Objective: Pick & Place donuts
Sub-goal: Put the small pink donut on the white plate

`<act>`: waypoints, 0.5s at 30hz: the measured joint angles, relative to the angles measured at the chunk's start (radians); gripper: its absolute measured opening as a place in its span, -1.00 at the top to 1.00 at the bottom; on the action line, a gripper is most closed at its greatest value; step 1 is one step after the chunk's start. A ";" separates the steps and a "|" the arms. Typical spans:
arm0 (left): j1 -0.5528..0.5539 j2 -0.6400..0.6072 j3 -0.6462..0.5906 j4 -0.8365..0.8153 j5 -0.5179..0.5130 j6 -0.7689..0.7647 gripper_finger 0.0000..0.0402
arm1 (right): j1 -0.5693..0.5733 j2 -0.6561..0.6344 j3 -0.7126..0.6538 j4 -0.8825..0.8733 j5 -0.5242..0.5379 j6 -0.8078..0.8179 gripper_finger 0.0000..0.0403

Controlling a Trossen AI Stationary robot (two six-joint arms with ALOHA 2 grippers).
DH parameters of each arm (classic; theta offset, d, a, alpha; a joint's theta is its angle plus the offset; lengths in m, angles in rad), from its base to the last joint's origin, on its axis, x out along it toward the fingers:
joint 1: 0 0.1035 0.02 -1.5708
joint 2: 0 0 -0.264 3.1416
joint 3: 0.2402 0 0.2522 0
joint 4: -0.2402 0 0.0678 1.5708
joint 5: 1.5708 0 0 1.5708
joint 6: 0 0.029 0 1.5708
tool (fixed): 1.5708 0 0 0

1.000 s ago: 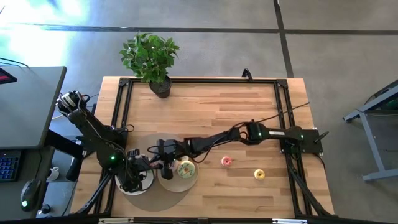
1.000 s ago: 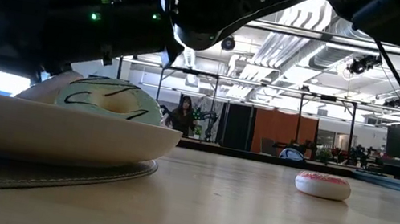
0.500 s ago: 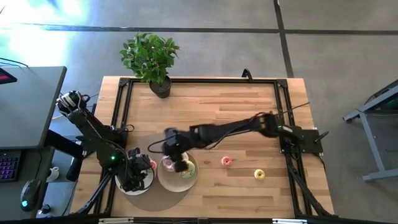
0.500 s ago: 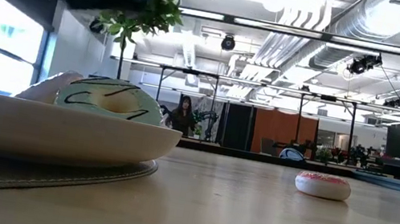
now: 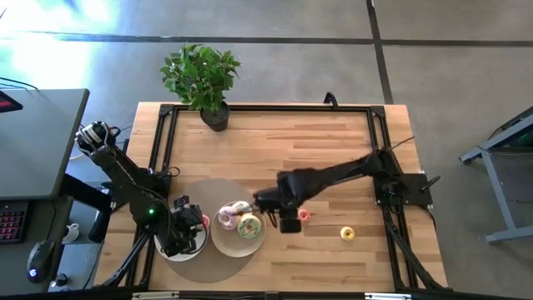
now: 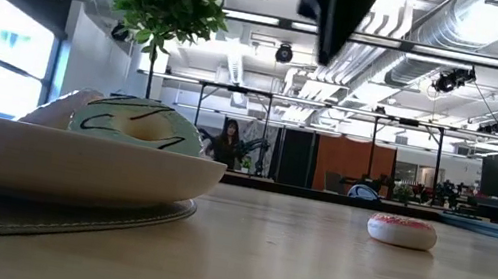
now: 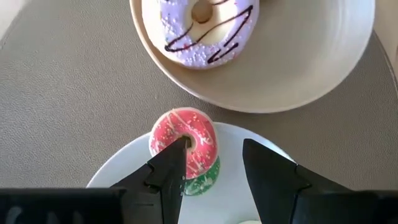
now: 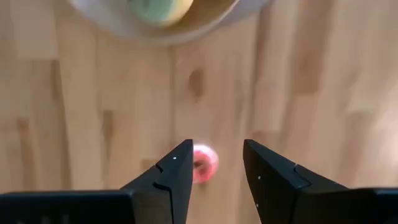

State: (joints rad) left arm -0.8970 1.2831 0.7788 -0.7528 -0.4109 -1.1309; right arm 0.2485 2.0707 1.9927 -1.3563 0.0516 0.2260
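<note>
While the small pink donut (image 5: 304,216) lies alone on the bare wood, the right gripper (image 5: 288,223) hangs just beside it, fingers spread, empty. Three big donuts (image 5: 240,222) share the cream plate (image 5: 218,242); over the white plate (image 7: 118,174), the left gripper (image 7: 214,163) gapes above stacked minis (image 7: 186,144).

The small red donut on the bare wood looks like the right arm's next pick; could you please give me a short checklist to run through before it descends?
1. Right tool open and empty: ok.
2. Small red donut lined up between its fingers: not ok, it sits toward one finger in the wrist view.
3. Space around that donut: ok, the yellow donut lies apart from it.
4. Tool height above the wood: ok, well clear of it.
5. Cream plate has room: cannot tell, three big donuts fill much of it.
6. Left tool out of the way: ok, over the white plate.
</note>
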 joint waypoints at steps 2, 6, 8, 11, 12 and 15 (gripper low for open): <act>0.000 0.000 0.000 -0.001 -0.003 0.000 0.22 | 0.021 -0.003 -0.068 0.028 -0.002 0.055 0.32; 0.000 0.000 0.000 -0.002 0.000 0.001 0.22 | 0.060 -0.024 -0.229 0.069 0.030 0.131 0.32; 0.000 0.000 0.000 -0.007 0.000 0.001 0.22 | 0.075 -0.038 -0.310 0.090 0.025 0.176 0.32; 0.000 0.000 0.000 -0.007 0.001 0.002 0.22 | 0.092 -0.059 -0.406 0.128 0.018 0.246 0.32; 0.000 0.000 0.000 -0.006 0.001 0.002 0.22 | 0.096 -0.068 -0.436 0.153 0.018 0.262 0.32; 0.000 0.000 0.000 -0.006 -0.001 0.003 0.22 | 0.100 -0.087 -0.517 0.269 0.016 0.291 0.32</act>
State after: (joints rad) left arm -0.8970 1.2831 0.7788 -0.7586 -0.4115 -1.1282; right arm 0.3481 1.9833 1.4759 -1.0870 0.0673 0.5171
